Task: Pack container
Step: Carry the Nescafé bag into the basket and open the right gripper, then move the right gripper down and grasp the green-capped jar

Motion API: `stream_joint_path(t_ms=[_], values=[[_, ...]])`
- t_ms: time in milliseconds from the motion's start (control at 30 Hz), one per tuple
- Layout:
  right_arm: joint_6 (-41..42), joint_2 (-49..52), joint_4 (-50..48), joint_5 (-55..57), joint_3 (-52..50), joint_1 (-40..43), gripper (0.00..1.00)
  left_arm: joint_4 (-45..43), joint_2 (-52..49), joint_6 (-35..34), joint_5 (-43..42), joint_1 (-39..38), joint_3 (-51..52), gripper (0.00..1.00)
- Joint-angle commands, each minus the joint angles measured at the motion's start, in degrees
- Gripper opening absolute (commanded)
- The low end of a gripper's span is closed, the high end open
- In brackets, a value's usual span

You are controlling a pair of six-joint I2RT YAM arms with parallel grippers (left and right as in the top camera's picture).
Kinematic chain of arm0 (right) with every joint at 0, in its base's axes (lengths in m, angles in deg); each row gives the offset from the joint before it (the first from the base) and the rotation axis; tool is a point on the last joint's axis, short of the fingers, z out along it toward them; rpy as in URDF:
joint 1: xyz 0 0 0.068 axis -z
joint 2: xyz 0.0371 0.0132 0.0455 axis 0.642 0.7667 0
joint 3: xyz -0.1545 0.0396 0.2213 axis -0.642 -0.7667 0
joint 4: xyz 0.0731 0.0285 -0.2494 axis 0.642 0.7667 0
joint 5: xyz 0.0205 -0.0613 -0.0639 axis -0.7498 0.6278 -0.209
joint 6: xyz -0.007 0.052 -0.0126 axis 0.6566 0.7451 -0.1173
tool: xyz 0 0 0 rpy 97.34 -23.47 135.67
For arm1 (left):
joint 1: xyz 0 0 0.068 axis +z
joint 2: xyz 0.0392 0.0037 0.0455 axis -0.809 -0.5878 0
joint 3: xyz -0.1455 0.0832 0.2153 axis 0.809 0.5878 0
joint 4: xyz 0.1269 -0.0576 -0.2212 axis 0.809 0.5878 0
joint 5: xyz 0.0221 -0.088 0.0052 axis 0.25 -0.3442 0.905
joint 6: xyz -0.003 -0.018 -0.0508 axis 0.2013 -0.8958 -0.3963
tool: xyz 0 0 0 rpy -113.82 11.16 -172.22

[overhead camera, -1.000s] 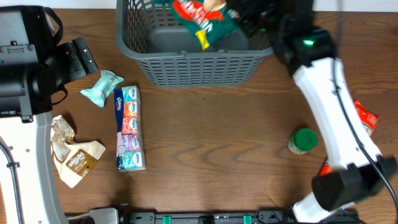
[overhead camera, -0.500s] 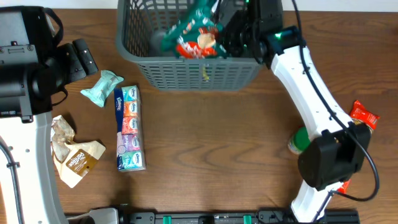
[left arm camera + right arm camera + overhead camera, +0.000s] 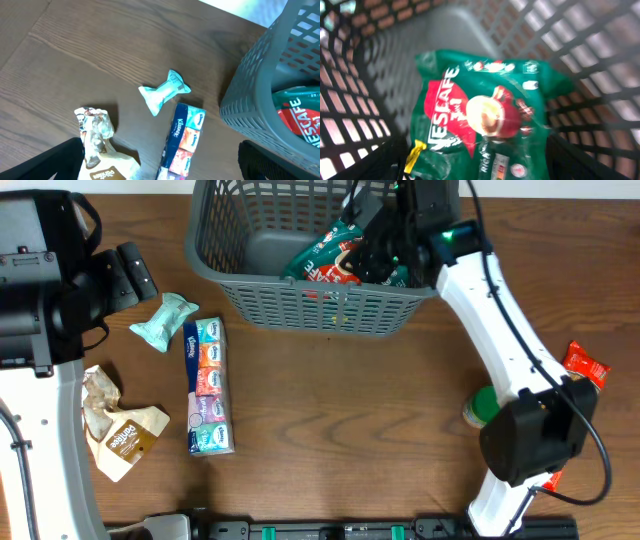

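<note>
The container (image 3: 300,285), a dark grey slotted basket, stands at the back of the table. A green and red Nescafe packet (image 3: 330,260) lies inside it, leaning toward the right wall. My right gripper (image 3: 378,248) hangs inside the basket just above the packet. In the right wrist view its jaws (image 3: 482,160) stand wide apart on either side of the packet (image 3: 480,120), open and not pinching it. My left gripper (image 3: 125,275) hovers over the table's left side, open and empty (image 3: 160,145). The basket wall (image 3: 260,85) shows at the right of the left wrist view.
Left of the basket lie a teal packet (image 3: 163,320), a long tissue multipack (image 3: 208,385) and a crumpled brown-and-white packet (image 3: 120,430). At the right stand a green-lidded jar (image 3: 487,406) and a red packet (image 3: 585,365), partly behind my right arm.
My right gripper carried the Nescafe packet down into the basket and opened its jaws. The basket's front edge shifted slightly toward the table's front. The left arm stayed still.
</note>
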Motion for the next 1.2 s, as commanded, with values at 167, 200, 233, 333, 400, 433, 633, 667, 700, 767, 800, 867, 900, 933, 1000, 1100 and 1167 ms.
stream_joint_path(t_ms=[167,200,233,333,400,433,633,667,700,767,800,867,900,933,1000,1100,1167], values=[[22.88,-11.85,8.15,11.63,10.88,8.96,0.74,0.2,-0.22,-0.33,0.48,0.17,0.44,0.99],[27.56,-12.92,10.73,15.69,11.41,10.34,0.77,0.2,-0.22,-0.33,0.46,0.17,0.44,0.99],[32.94,-14.14,14.38,19.61,11.89,12.11,0.79,0.2,-0.22,-0.33,0.48,0.17,0.44,0.99],[44.89,-17.97,26.75,22.62,12.17,17.53,0.94,0.2,-0.22,-0.33,0.48,0.17,0.44,0.99],[49.57,-20.17,35.91,22.43,12.17,20.79,0.99,0.2,-0.22,-0.35,0.46,0.17,0.44,0.99],[49.86,-20.98,40.33,22.4,12.17,21.94,0.99,0.2,-0.22,-0.33,0.46,0.17,0.44,0.99],[49.46,-22.4,53.86,17.42,10.91,22.25,0.99,0.26,-0.22,-0.35,0.48,0.17,0.44,0.99],[49.46,-22.93,53.86,15.61,9.66,22.01,0.99,0.39,-0.22,-0.35,0.48,0.17,0.44,0.99],[50.56,-23.54,53.83,14.91,7.72,21.68,0.99,0.5,-0.22,-0.33,0.48,0.17,0.44,0.99],[51.06,-24.59,53.83,15.82,3.85,21.55,0.99,0.7,-0.22,-0.33,0.48,0.17,0.44,0.99],[52.28,-25.05,53.7,17.35,1.4,21.62,0.99,0.79,-0.22,-0.35,0.48,0.17,0.44,0.99],[53.77,-25.88,52.78,20.96,-3.41,21.66,0.99,0.83,-0.22,-0.33,0.48,0.17,0.44,0.99],[54.18,-26.16,51.87,22.03,-5.95,21.66,0.99,0.83,-0.22,-0.35,0.48,0.17,0.44,0.99],[54.42,-26.23,50.58,22.27,-8.52,21.66,0.99,0.83,-0.22,-0.35,0.48,0.17,0.44,0.99],[55.06,-26.32,47.71,22.03,-13.31,21.66,0.99,0.83,-0.22,-0.35,0.46,0.17,0.44,0.99],[56.37,-26.32,42.23,21.97,-21.0,21.59,0.99,0.83,-0.22,-0.35,0.48,0.17,0.44,0.99],[56.89,-26.29,38.05,21.81,-26.38,21.62,0.99,0.83,-0.22,-0.33,0.48,0.17,0.44,0.98]])
